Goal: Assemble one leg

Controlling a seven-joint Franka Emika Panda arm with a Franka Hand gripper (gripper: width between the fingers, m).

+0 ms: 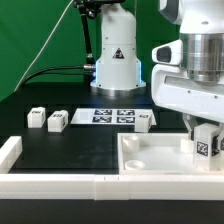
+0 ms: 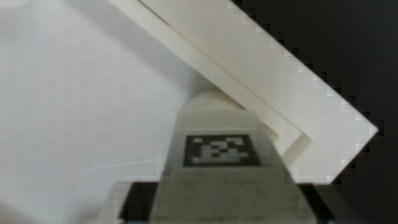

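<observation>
We see the tool [image 1: 207, 143] pinching one leg [image 1: 206, 146], a small white boxy block with a black-and-white square tag on its visible face. The tool's dark fingers [image 1: 195, 127] flank the block on both sides, and it is upright at the large white square panel [image 1: 150, 160], near the panel's corner on the exterior view's right. Whether the leg touches the panel we cannot tell from this view.

In the wrist view the same leg [image 2: 219, 150] runs away from the camera, its tag facing us, with its far end close against the panel's raised rim [image 2: 267, 75] where the wall turns a corner. The tool's pads [image 2: 139, 200] press against the near end of the block.

Beyond the panel, three more legs lie on the black worktop [image 1: 70, 140]: two [image 1: 37, 118] [image 1: 57, 121] well apart from it, and one [image 1: 144, 121] just past the panel's far rim, beside the marker board [image 1: 112, 115].
</observation>
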